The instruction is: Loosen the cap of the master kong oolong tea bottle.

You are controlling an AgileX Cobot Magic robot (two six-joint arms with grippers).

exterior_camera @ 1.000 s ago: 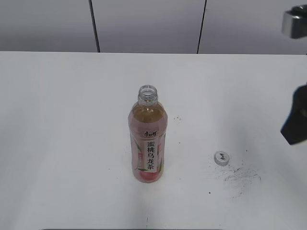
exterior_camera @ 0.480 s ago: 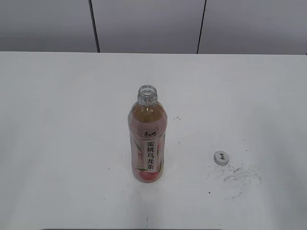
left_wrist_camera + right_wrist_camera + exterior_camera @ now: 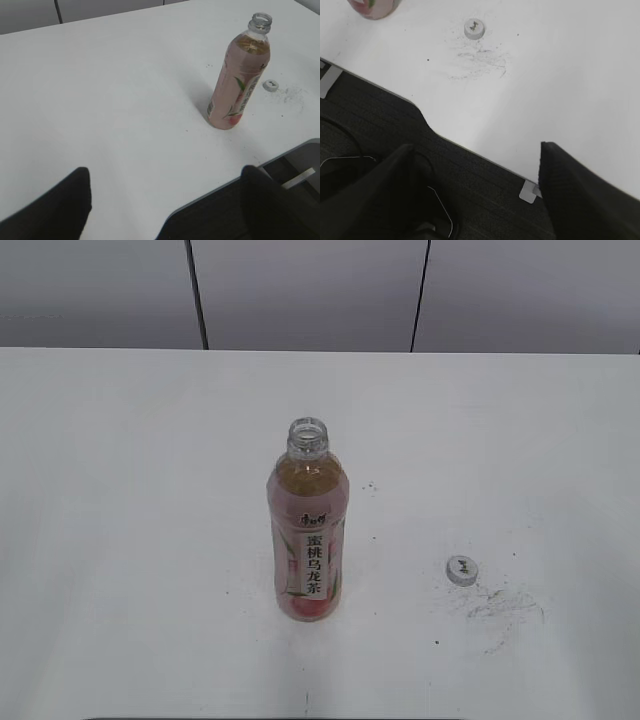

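Uncapped tea bottle upright on the white desk [image 3: 130,540]; both tools held back at the near edge, wide and empty.

Left tool [image 3: 167,205]: jaws spread wide, gripping nothing; the master kong oolong tea bottle [image 3: 307,530] stands mid-desk, neck bare, label facing the exterior view; the cap [image 3: 462,570] lies logo-up at the bottle's four o'clock, apart from it, beside grey scuff marks [image 3: 505,608]; right tool [image 3: 477,195]: jaws wide, empty, cap at its twelve o'clock.

The left gripper [image 3: 167,205] shows only two matte black fingers, rounded and smooth, at seven and five o'clock of its wrist view. The right gripper [image 3: 485,195] shows the same: two broad black fingers, plain and unmarked, one blunt, one sharper-edged.
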